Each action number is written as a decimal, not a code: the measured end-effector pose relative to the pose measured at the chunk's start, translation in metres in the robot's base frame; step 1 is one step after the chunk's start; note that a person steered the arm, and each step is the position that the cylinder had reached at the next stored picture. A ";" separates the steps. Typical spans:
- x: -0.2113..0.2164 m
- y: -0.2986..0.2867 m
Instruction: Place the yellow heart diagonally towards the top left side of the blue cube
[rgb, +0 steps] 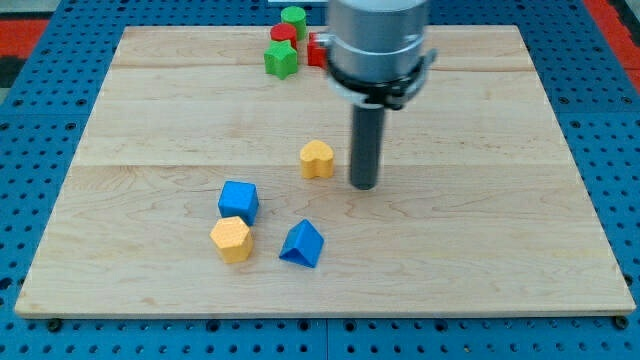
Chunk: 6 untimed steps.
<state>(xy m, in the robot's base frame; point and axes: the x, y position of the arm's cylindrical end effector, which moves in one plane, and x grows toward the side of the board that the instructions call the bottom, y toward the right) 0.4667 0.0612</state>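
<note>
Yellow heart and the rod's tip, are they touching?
Apart. The camera view shows a strip of bare wood between the yellow heart and my tip, which stands to the heart's right.

Arm: single, entering from the view's top, grey housing with black collar. Rod: dark, straight, upright. My tip (363, 186): lowered at desk (480, 240) level, mid-board.

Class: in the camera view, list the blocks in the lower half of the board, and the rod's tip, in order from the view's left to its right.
Yellow hexagon → blue cube → blue wedge → yellow heart → my tip.
</note>
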 end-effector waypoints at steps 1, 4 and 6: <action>-0.022 -0.035; -0.045 -0.191; 0.058 -0.242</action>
